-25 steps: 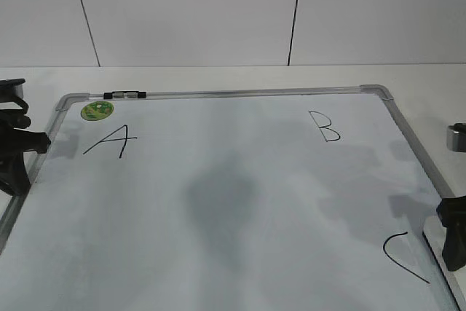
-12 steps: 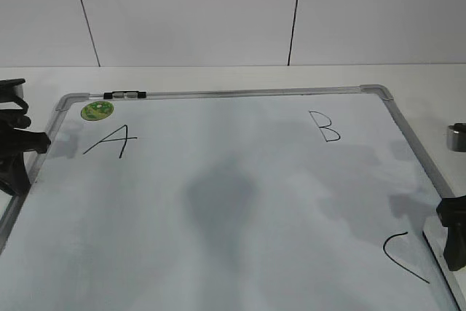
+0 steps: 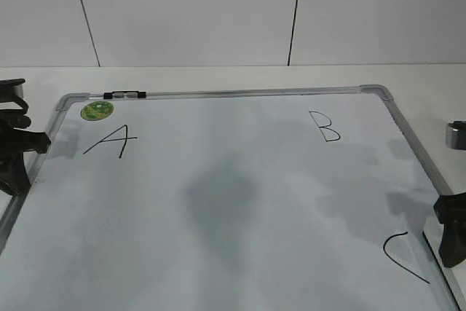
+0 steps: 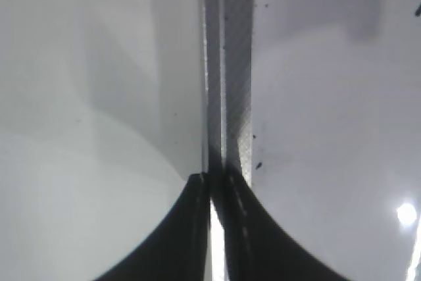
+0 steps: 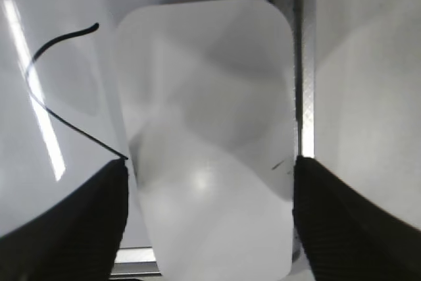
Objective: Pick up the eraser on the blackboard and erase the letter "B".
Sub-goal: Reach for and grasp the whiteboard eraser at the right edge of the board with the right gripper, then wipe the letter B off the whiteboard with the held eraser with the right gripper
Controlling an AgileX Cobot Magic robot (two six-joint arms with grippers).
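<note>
**Q:** None of the wiping is underway yet, is it?

**A:** No. The letter "B" [image 3: 325,127] is sitting intact on the blackboard [image 3: 218,202], toward its far right corner. The eraser [image 5: 207,136] is lying flat against the blackboard's right frame, beside the curved stroke. The right gripper [image 5: 209,192] is straddling it, jaws spread wide, not visibly gripping. Lifting and wiping are both remaining.

**Q:** And the other arm?

**A:** The left gripper [image 4: 212,192] is resting on the blackboard's left frame, fingers pressed together, empty.

**Q:** Any writing?

**A:** "A", "B" and "C"; the eraser's small print is proving unreadable.
</note>
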